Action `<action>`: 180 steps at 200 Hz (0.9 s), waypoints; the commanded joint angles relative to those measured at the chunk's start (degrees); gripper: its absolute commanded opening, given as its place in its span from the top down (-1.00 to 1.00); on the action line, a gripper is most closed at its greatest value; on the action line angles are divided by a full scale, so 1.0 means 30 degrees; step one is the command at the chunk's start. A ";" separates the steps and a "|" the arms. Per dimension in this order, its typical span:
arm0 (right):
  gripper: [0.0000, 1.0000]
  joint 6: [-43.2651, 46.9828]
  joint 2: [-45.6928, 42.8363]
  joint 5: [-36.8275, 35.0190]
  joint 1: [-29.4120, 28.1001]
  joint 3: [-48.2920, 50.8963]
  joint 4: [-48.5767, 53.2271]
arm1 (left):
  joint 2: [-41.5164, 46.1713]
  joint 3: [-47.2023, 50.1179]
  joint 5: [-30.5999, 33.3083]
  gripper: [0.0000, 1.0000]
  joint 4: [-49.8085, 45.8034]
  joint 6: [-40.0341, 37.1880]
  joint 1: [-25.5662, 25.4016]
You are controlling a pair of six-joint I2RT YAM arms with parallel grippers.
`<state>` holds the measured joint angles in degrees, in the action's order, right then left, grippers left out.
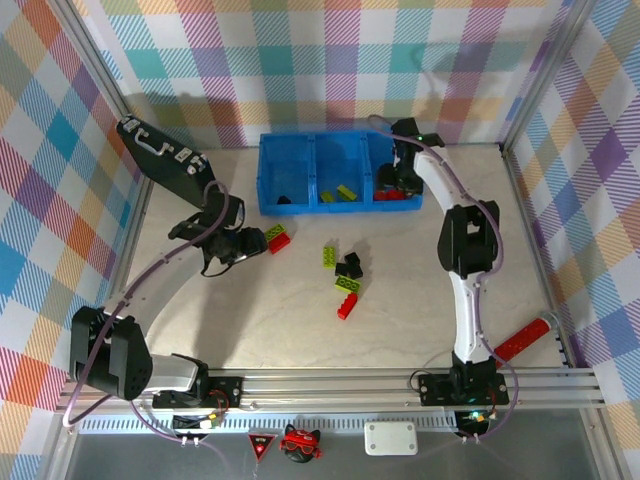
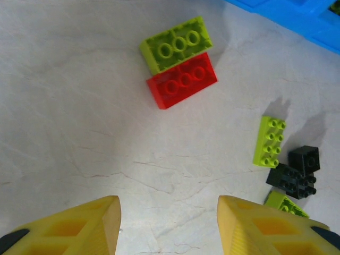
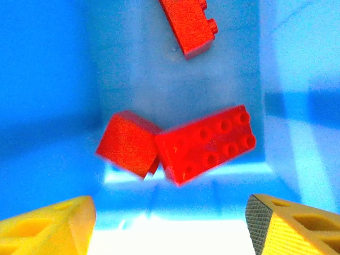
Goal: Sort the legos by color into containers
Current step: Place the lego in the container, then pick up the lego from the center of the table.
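Observation:
The blue tray (image 1: 268,180) holds a black brick (image 1: 285,200) in its left compartment, lime bricks (image 1: 340,192) in the middle one and red bricks (image 1: 398,196) in the right one. My right gripper (image 1: 400,175) hangs open above the right compartment, over a studded red brick (image 3: 207,143), a red block (image 3: 127,143) and a third red brick (image 3: 188,24). My left gripper (image 2: 169,223) is open over bare table, short of a lime brick (image 2: 175,43) lying against a red brick (image 2: 181,79). Further right lie a lime brick (image 2: 271,141) and black bricks (image 2: 295,172).
A black briefcase (image 1: 160,150) leans at the back left. Mid-table lie a lime brick (image 1: 329,255), black bricks (image 1: 350,265), another lime brick (image 1: 347,285) and a red one (image 1: 347,306). A long red piece (image 1: 522,340) lies by the right wall.

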<state>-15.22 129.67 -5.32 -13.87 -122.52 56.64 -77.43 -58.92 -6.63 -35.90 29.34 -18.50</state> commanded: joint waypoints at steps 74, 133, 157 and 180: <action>-0.50 -0.1764 -0.8782 0.2395 0.0023 0.8152 -0.1594 | -0.5286 -0.4534 0.0435 -0.05 0.0252 0.0810 -0.5048; -0.50 -0.1710 -1.2433 0.1535 0.0125 1.2434 -0.1614 | -0.9129 -0.8024 0.0673 -0.05 -0.0660 0.0417 -0.7615; -0.50 -0.1803 -1.3896 0.1247 0.0137 1.3998 -0.1568 | -1.0279 -0.8881 0.0950 -0.05 -0.1004 0.0257 -0.8223; -0.50 -0.1706 -1.5084 0.0768 0.0270 1.4967 -0.1379 | -1.1132 -0.9125 0.0864 -0.05 -0.0924 0.0292 -0.8520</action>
<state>-20.14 88.14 -1.08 -13.80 -80.03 51.94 -108.57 -84.66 -4.86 -36.03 30.59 -43.11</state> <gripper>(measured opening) 0.749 0.527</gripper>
